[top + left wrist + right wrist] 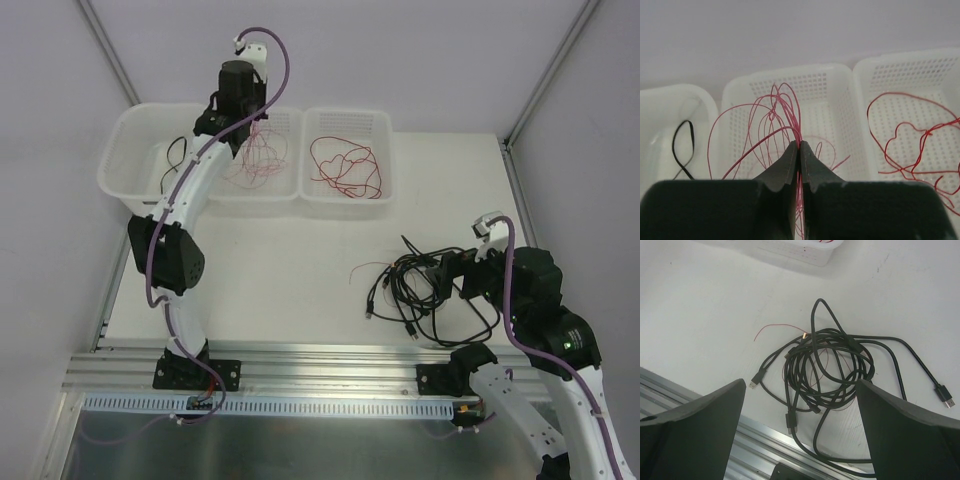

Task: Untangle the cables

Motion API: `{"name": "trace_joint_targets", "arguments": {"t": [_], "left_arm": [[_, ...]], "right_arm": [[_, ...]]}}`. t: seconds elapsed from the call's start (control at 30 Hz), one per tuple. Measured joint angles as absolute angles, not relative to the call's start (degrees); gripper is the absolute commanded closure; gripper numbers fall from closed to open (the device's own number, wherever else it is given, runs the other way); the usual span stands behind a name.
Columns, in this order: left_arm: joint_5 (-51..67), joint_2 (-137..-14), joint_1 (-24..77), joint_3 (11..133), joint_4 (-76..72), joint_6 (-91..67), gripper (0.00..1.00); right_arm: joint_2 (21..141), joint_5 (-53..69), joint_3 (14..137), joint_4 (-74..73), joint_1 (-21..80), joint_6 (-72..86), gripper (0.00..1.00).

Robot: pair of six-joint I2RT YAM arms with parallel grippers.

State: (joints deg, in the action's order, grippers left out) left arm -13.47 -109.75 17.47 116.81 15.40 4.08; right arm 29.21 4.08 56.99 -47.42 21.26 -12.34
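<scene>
My left gripper (800, 145) is shut on a bundle of fine pinkish-red wire (780, 117), holding it over the middle white basket (840, 75); in the top view the gripper (243, 118) is at that basket with the wire (262, 152) hanging into it. A red wire (345, 165) lies coiled in the right basket (348, 118). A black cable (177, 155) lies in the left basket. My right gripper (800, 390) is open above a tangle of black cables (830, 365) with plug ends and a thin red wire (775, 327) threaded through; the tangle (415, 285) lies on the table.
Three white baskets stand in a row at the back of the white table (300, 260). A metal rail (300, 365) runs along the near edge. One black plug (945, 396) lies stretched out to the right of the tangle.
</scene>
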Motion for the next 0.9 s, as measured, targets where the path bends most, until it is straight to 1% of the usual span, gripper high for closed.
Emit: {"name": "trace_joint_targets", "arguments": {"t": [0.07, 0.23, 0.3, 0.33, 0.37, 0.4, 0.47, 0.5, 0.53, 0.57, 0.73, 0.9], "left_arm": [[-12.5, -111.9, 17.1, 115.1, 15.2, 3.1, 0.99], [-10.5, -118.7, 16.4, 111.8, 15.5, -0.2, 0.93], [-9.5, -121.6, 16.0, 111.5, 16.2, -1.7, 0.86], [-9.1, -122.8, 15.7, 111.5, 16.6, -2.4, 0.82], [-8.7, -123.7, 15.3, 111.3, 16.8, -3.0, 0.64], [-8.1, -124.5, 15.0, 111.1, 17.1, -3.6, 0.51], [-7.3, -125.0, 14.4, 110.5, 18.0, -4.5, 0.29], [-6.8, -125.1, 14.1, 110.1, 18.5, -5.1, 0.10], [-6.3, -125.1, 14.0, 109.9, 18.8, -5.5, 0.04], [-6.0, -124.9, 13.8, 109.8, 18.9, -6.3, 0.01], [-4.2, -121.1, 13.4, 108.6, 20.0, -8.3, 0.01], [-1.6, -109.8, 13.9, 106.3, 20.0, -10.5, 0.01]], "right_arm": [[29.2, 4.2, 57.0, -47.4, 21.3, -12.5, 0.03], [29.2, 4.3, 57.0, -47.4, 21.3, -12.7, 0.03], [29.2, 4.4, 57.0, -47.4, 21.3, -12.7, 0.03], [29.2, 4.4, 57.0, -47.4, 21.3, -12.7, 0.03], [29.3, 4.4, 57.0, -47.4, 21.3, -12.7, 0.03], [29.3, 4.4, 57.0, -47.4, 21.3, -12.7, 0.03], [29.4, 4.4, 57.0, -47.4, 21.3, -12.7, 0.03], [29.5, 4.4, 57.0, -47.4, 21.3, -12.6, 0.03], [29.7, 4.3, 57.0, -47.5, 21.3, -12.6, 0.03], [29.8, 4.3, 57.0, -47.5, 21.3, -12.5, 0.03], [31.0, 4.4, 57.0, -48.0, 21.3, -11.9, 0.03], [33.4, 4.7, 57.0, -49.9, 21.3, -10.2, 0.03]]}}
